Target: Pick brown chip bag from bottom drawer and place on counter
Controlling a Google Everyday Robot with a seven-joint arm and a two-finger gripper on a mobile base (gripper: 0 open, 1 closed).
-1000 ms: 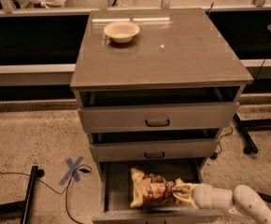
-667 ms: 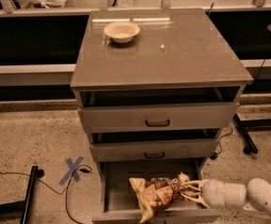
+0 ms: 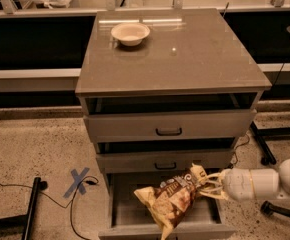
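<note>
Reaches in low from the right edge with the white arm (image 3: 257,183) lying nearly level, wrist pointing left toward the cabinet. Ends in the end effector (image 3: 208,183), clenched on the upper right end of the bag (image 3: 169,200). Holds the bag tilted, hanging down and left over the open drawer (image 3: 122,209), with the lower tip overlapping the drawer's front edge; cannot tell whether it touches the drawer floor. Sits just below the front of the middle drawer (image 3: 130,161), closed, with the top drawer (image 3: 130,126) closed above that. Carries on the surface (image 3: 195,59), higher up, a cream bowl (image 3: 130,33) near the back left corner, well apart from the bag. Shows on the floor to the left a blue tape cross (image 3: 79,181), a thin dark cable (image 3: 15,185) and a black stand leg (image 3: 32,201).
</note>
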